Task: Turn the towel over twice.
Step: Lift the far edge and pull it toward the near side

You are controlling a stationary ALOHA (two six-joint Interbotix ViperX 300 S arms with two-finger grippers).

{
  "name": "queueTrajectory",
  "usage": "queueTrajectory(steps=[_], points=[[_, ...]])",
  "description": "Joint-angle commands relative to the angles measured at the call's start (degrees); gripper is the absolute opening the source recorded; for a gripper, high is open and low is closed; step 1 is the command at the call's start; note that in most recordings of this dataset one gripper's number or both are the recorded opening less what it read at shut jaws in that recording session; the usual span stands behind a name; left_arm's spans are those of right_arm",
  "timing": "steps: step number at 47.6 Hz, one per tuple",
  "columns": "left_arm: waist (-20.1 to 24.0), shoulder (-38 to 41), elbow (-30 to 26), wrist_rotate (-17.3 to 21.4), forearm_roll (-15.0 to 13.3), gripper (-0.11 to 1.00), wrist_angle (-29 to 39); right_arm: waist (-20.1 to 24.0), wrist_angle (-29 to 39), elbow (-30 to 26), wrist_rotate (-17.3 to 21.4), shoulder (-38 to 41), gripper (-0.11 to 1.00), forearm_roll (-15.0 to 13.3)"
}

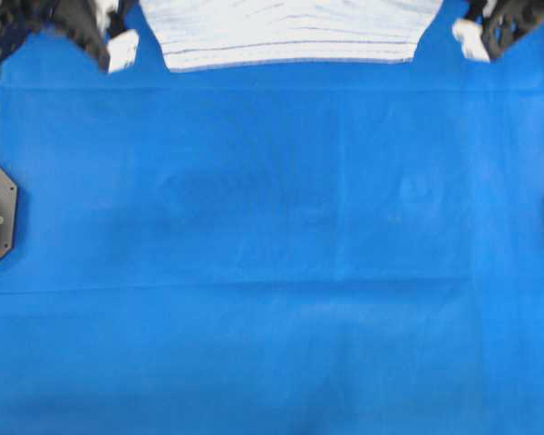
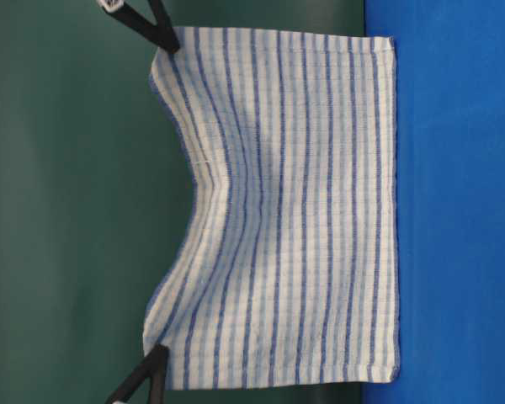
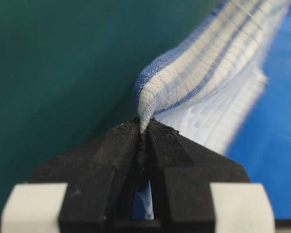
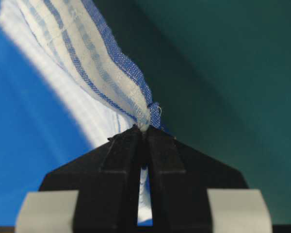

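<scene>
towel (image 2: 286, 219) | white, blue-striped | hanging spread, top edge sagging mid-span | lower edge at blue surface

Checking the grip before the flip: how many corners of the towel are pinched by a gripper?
2. The left gripper is shut on one top corner of the towel, and the right gripper on the other. The two bottom corners hang free by the table.

My left gripper (image 3: 143, 127) has matte black, wedge-shaped fingers (image 3: 114, 160) with pale grey-white blocks at their base. My right gripper (image 4: 144, 130) matches it (black wedges, pale blocks again), each showing a narrow central slot.
</scene>
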Motion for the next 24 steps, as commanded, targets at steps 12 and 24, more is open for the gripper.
queueTrajectory(steps=[12,24], points=[[-10.55,-8.09,6.42,-0.97,0.0,0.03,5.27,10.72,3.87,3.25,0.18,-2.81,0.04,3.87],[-19.6,-6.42,12.3,-4.04,0.0,0.03,5.71,18.98,3.16,8.88,1.05,-2.11,0.04,7.73]])
